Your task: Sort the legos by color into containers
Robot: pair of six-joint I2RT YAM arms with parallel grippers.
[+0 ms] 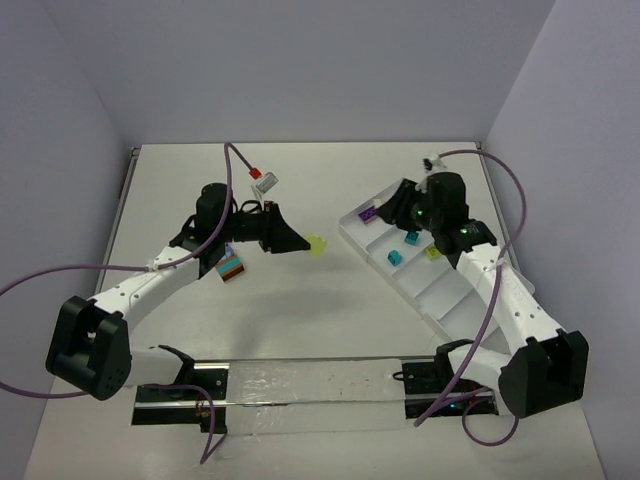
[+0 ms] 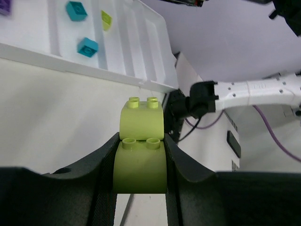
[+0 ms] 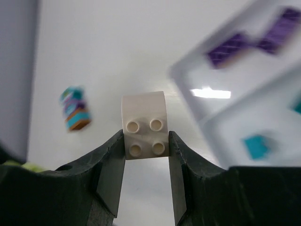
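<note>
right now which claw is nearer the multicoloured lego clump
Left. The left claw, holding lime green legos, sits just right of the clump in the top view. The right claw, holding a cream lego, is farther off by the tray.

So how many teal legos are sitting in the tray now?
2. Both share one compartment of the tray: one teal lego farther in, the other teal lego near the outer wall. The right arm hides part of the tray.
</note>
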